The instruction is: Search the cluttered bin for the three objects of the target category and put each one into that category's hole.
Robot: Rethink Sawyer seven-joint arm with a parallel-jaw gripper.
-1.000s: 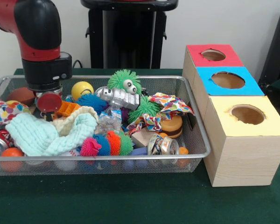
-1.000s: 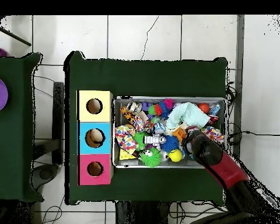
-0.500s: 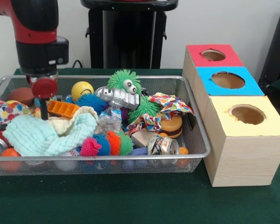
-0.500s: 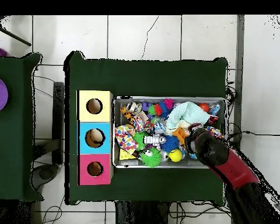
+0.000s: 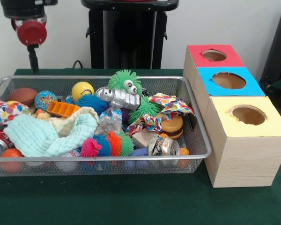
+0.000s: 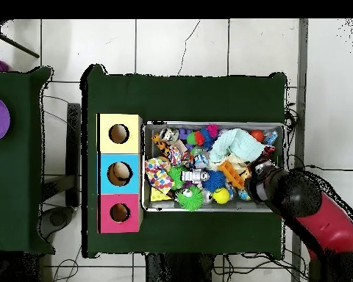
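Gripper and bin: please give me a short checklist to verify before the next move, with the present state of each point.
1. Gripper is above the bin rim: ok.
2. Gripper carries an object: cannot tell; only a thin dark finger shows below the red disc.
3. Yellow ball lies uncovered near the back wall: ok.
4. Brown ball and patterned ball lie uncovered at the bin's end under the gripper: ok.
5. Red hole, blue hole and yellow hole are unblocked on top: ok.
6. Target category is known: cannot tell.
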